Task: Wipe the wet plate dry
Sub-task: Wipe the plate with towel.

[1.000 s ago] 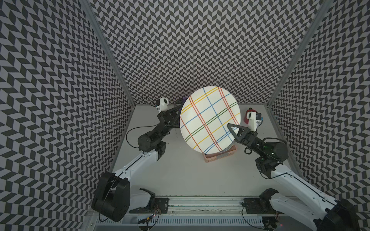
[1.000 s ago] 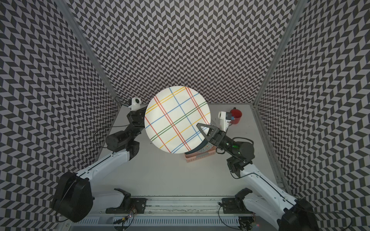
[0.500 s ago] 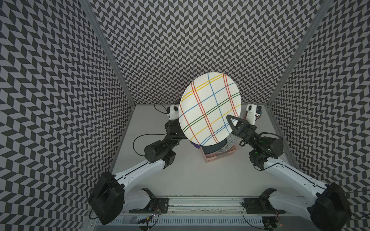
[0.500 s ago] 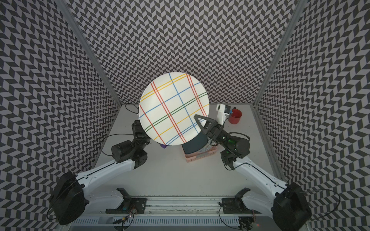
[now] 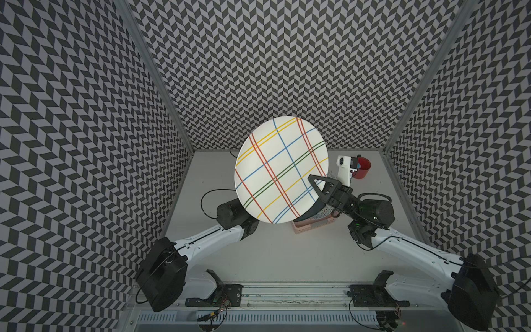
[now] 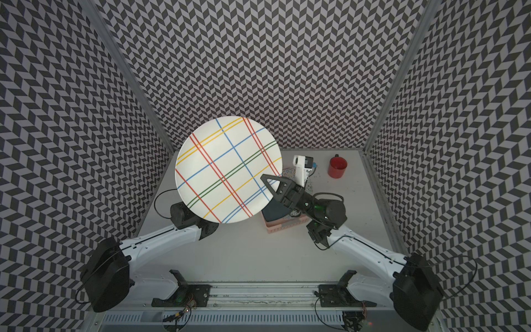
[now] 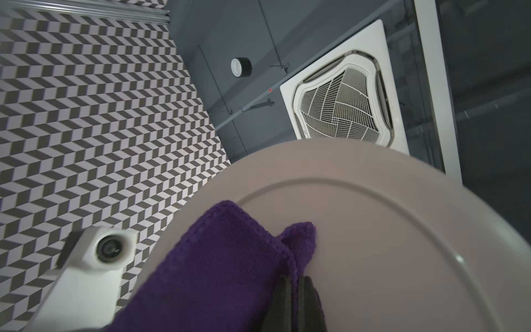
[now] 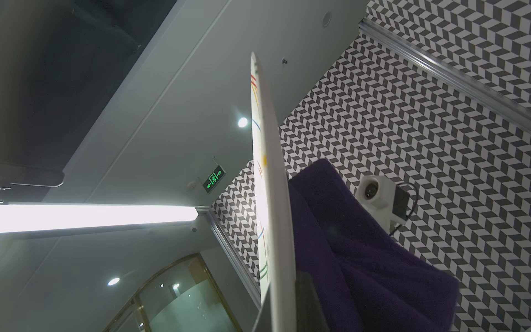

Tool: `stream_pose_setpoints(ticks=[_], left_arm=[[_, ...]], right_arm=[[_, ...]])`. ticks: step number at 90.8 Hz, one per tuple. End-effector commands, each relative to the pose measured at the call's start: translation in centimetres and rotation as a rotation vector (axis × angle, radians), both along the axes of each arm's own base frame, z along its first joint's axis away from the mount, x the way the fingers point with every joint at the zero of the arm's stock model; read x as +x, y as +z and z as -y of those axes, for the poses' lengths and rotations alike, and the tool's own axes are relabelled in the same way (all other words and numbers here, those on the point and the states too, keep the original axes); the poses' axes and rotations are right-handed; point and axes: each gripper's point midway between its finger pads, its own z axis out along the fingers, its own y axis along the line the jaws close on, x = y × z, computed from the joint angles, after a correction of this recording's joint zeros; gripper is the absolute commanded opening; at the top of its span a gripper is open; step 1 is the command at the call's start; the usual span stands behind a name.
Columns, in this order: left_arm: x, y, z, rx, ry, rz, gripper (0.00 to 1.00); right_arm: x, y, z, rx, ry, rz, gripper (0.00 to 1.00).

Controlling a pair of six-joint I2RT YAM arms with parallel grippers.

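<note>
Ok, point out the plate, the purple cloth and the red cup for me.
plate (image 5: pixel 277 165): in a top view, middle of its striped face.
purple cloth (image 7: pixel 224 258): left wrist view, flat fold against the plate's back.
red cup (image 6: pixel 336 173): in a top view, its outer wall.

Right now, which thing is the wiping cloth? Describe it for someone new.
Find the big striped plate held up in the air between the arms. Against its plain back, the left gripper pinches a folded cloth. It is the only deep purple, fuzzy thing there.
</note>
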Motion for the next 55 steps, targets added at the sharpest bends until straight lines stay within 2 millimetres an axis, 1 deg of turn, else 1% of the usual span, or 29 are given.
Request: stream_pose_setpoints(ticks=[1,5,13,17,24,26,27,31,33,36,37,40,43,50,55], left_arm=[[-4.4,1.4,-2.6,-0.099,0.005,0.143,0.00],[-4.7,0.9,-3.0,-0.094,0.018,0.141,0.00],[-5.0,0.4,-4.9,-0.080,0.088,0.150,0.00],[-4.8,-0.1,-5.7,-0.052,0.145,0.152,0.00],[-4.4,-0.7,-7.2,0.025,0.289,0.159,0.00],[-3.7,-1.2,-7.2,0.069,0.343,0.152,0.00],[-3.9,-1.0,-7.6,0.079,0.371,0.159,0.00],[-3.3,-1.1,-8.2,0.168,0.498,0.154,0.00],[-3.0,-0.8,-8.6,0.214,0.582,0.159,0.00],[-1.8,-1.1,-8.9,0.328,0.709,0.141,0.00],[-1.7,-0.7,-9.1,0.348,0.752,0.144,0.00],[-0.4,-1.7,-9.3,0.467,0.841,0.108,0.00],[0.1,-2.0,-10.2,0.535,0.925,0.090,0.00],[0.3,-1.8,-12.5,0.618,1.088,0.077,0.00],[0.1,-1.2,-14.1,0.671,1.182,0.071,0.00]], right_arm=[[1.5,3.8,2.5,0.110,-0.112,0.041,0.00],[2.1,4.1,3.4,0.117,-0.142,0.037,0.00],[3.9,4.0,5.3,0.105,-0.234,0.006,0.00],[4.4,3.9,6.1,0.092,-0.275,0.000,0.00],[5.9,2.9,7.3,0.019,-0.380,-0.033,0.00],[6.3,2.6,7.5,-0.004,-0.413,-0.041,0.00],[6.3,2.5,7.6,-0.018,-0.435,-0.033,0.00],[6.9,1.7,7.9,-0.071,-0.497,-0.042,0.00],[7.1,1.4,7.9,-0.092,-0.517,-0.041,0.00],[7.4,0.7,7.8,-0.129,-0.539,-0.049,0.00],[7.5,0.5,7.8,-0.140,-0.544,-0.050,0.00],[7.6,-0.1,7.6,-0.170,-0.552,-0.048,0.00],[7.8,-0.8,7.3,-0.196,-0.548,-0.054,0.00],[8.3,-2.9,5.8,-0.274,-0.520,-0.074,0.00],[8.8,-5.1,4.2,-0.359,-0.501,-0.105,0.00]])
